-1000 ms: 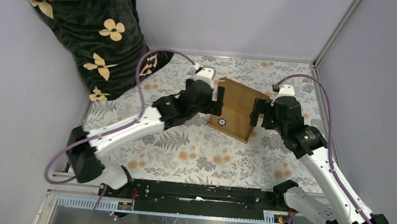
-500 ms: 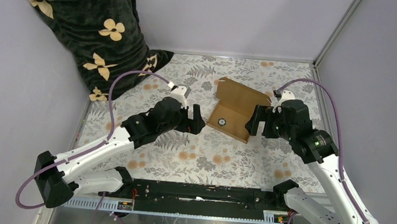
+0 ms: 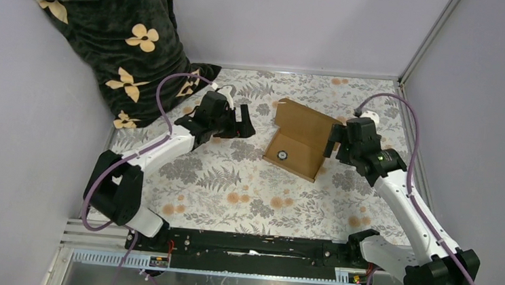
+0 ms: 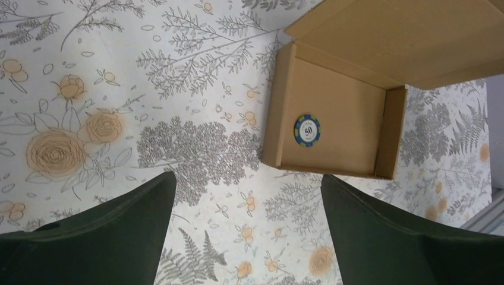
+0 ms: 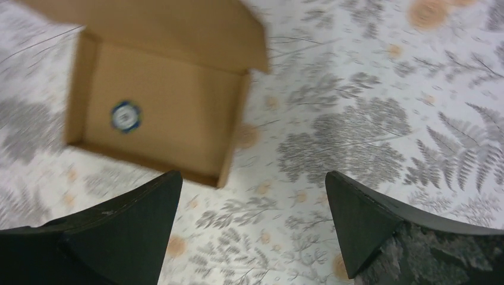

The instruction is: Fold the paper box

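Reading near to far from the overhead camera. Both arms reach in from 6 o'clock over the flower-printed table.

Left gripper: fingers spread wide, nothing between them. It hangs near the paper box at the box's 9 o'clock, apart from it.

Right gripper: fingers likewise wide apart and empty. It sits just beside the box at its 3 o'clock.

Paper box: brown cardboard, resting on the table toward 2 o'clock of the table's centre. It is a shallow tray with four walls standing. The lid is hinged on the 12 o'clock wall, raised and tilted.

A blue-and-white round chip lies flat on the tray floor, toward the 9 o'clock wall.

Far corner, 10 o'clock: a dark cloth with cream flower shapes.
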Tool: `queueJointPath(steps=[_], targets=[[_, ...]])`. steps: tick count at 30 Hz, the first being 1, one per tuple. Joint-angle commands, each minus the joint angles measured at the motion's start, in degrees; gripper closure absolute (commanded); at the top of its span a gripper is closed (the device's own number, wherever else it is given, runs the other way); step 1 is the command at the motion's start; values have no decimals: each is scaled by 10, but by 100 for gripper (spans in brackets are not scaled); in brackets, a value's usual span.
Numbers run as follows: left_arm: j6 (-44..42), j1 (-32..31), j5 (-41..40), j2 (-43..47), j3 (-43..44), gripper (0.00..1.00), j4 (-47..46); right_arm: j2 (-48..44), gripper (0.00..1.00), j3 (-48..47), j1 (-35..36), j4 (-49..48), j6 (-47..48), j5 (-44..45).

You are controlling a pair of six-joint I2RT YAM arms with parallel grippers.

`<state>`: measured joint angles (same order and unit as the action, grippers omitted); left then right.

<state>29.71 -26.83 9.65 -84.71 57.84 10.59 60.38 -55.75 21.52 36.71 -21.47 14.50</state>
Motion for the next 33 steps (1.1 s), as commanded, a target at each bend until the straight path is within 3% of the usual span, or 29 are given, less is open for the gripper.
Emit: queueJointPath(steps=[1, 4, 8, 12, 20, 26, 33], targets=[[-15, 19, 32, -16, 17, 1, -65, -1, 2, 57, -55, -66, -23, 80], [-12, 30, 30, -19, 8, 2, -82, 30, 8, 86, -79, -85, -22, 106], [-20, 38, 17, -19, 5, 2, -82, 40, 16, 144, -80, -140, -50, 69], [-18, 47, 13, -20, -2, 2, -95, 64, 18, 182, -80, -199, -77, 56], [-16, 52, 15, -27, -16, 2, -103, 179, 22, 142, -80, -251, -59, 63], [-19, 52, 11, -28, -20, 1, -104, 235, 27, 117, -76, -291, -43, -9], [-18, 53, 15, -32, -22, 2, -104, 265, 27, 101, -17, -318, -46, -40]])
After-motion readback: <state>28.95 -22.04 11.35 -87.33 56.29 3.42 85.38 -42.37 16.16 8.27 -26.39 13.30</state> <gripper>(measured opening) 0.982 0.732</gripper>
